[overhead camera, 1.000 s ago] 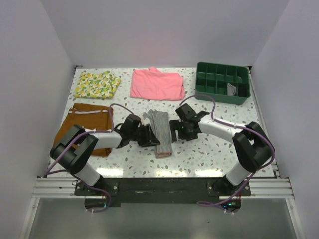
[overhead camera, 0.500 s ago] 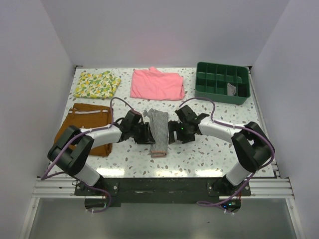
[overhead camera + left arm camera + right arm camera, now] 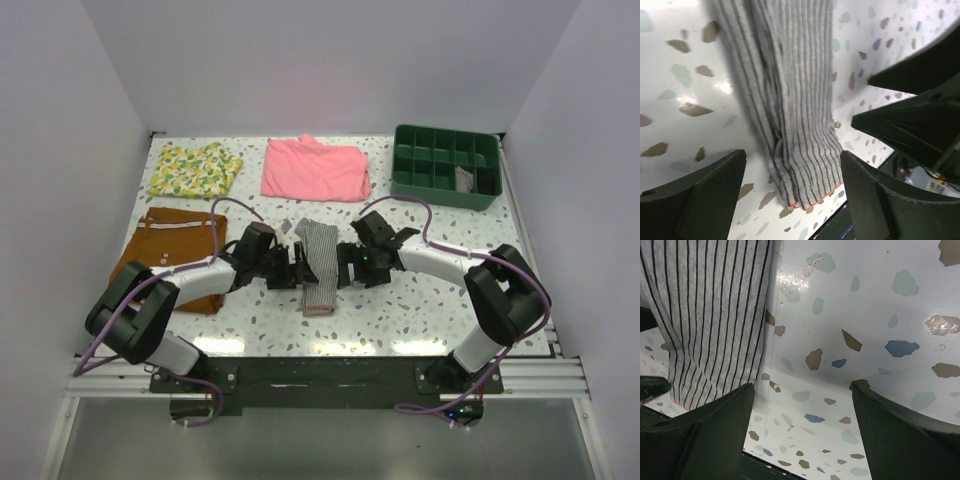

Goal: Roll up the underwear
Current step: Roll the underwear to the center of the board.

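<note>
The underwear [image 3: 318, 264] lies folded into a long narrow strip at the middle of the table [image 3: 420, 312]. It runs from the far side toward the near edge and lies flat on the speckled top. The left gripper [image 3: 291, 270] sits low against the strip's left flank with its jaws spread wide and nothing clamped. In the left wrist view, its two dark fingers [image 3: 696, 199] stand either side of the striped fabric's near end, where a thin reddish line [image 3: 816, 198] runs along the hem. The right-hand finger in that view looks close enough to brush the cloth, though contact cannot be confirmed. The right gripper [image 3: 346, 268] faces it from the strip's other flank, also released. In its own camera the fingers [image 3: 910, 440] frame mostly bare table, with the underwear beside one finger rather than between them. Rust-brown shorts [image 3: 172, 255] lie by the left edge. A yellow patterned cloth [image 3: 195, 168] sits at the far-left corner, a pink folded garment [image 3: 315, 168] lies along the far edge, and a green divided tray [image 3: 445, 150] sits at the far-right corner.
</note>
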You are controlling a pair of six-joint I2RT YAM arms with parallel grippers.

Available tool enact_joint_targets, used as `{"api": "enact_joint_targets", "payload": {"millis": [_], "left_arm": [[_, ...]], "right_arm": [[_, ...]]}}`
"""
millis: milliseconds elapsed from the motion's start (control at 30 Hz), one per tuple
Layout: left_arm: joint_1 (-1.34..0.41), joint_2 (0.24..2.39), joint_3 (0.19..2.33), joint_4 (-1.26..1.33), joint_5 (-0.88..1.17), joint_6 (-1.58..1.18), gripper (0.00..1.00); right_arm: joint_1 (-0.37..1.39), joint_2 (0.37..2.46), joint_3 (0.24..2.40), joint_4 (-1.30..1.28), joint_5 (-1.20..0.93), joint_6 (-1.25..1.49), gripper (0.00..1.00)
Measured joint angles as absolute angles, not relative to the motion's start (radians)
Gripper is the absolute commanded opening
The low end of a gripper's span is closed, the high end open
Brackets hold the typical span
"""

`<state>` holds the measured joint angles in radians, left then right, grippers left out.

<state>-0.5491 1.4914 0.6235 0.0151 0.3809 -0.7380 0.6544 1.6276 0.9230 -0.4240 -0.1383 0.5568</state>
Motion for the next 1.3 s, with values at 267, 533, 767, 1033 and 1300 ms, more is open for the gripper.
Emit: {"api": "enact_joint_targets", "payload": {"millis": [267,533,767,1033,1300], "left_arm": [[-0.545,1.583,0.499,0.392,0.578,-0.853,0.72],[-0.544,1.640,0.481,0.467,0.596,-0.879,0.35],[-0.544,1.668,0.499,0.410,0.586,-0.870,0.05],[-0.548,1.671,0.643,0.138,0.538,-0.761,0.00],[-0.477,1.665,0.817,-0.213,0.392,-0.564,0.00]], "right_arm": [[0.654,1.629,0.929,-0.435,-0.133,0.548,0.83],[0.656,1.629,0.933,-0.460,-0.120,0.537,0.83],[0.656,1.621,0.933,-0.471,-0.108,0.508,0.83],[0.662,1.522,0.931,-0.479,-0.074,0.424,0.83],[0.827,1.528,0.975,-0.514,-0.026,0.308,0.82]]}}
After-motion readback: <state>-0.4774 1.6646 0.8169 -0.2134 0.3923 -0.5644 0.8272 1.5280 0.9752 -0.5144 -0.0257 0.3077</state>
